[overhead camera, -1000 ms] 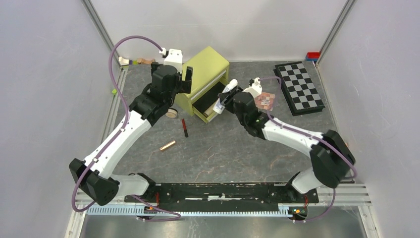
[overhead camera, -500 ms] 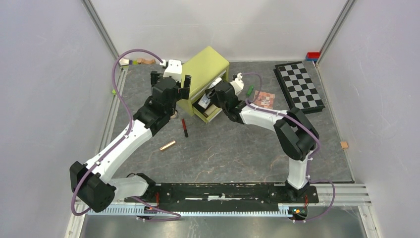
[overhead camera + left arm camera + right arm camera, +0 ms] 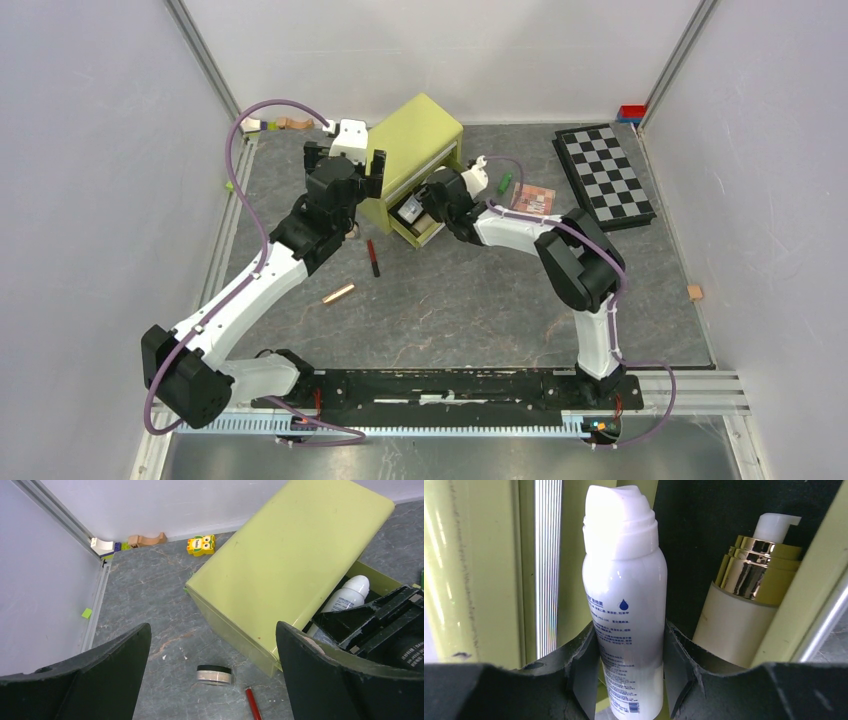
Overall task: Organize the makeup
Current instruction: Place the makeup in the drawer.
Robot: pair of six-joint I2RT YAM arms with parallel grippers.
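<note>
My right gripper (image 3: 630, 645) is shut on the white bottle (image 3: 624, 595) and holds it inside the open drawer of the yellow-green box (image 3: 415, 140); in the top view the bottle (image 3: 408, 211) lies in the drawer. A cream pump bottle with a gold collar (image 3: 744, 610) is in the drawer beside it. My left gripper (image 3: 212, 630) is open and empty at the box's left side, above a round tan compact (image 3: 214, 675). A red-black pencil (image 3: 373, 257) and a rose-gold tube (image 3: 338, 293) lie on the floor. The eyeshadow palette (image 3: 533, 198) and green stick (image 3: 506, 182) lie right of the drawer.
The chequered board (image 3: 605, 178) lies at the back right. Toy blocks sit in the back left corner (image 3: 280, 123) and by the back wall (image 3: 201, 544). A small block (image 3: 693, 292) lies at the right edge. Metal rails line the walls.
My right gripper has moved left with the white bottle and brought it into the open drawer. The left arm shifted slightly and then stayed by the box.
</note>
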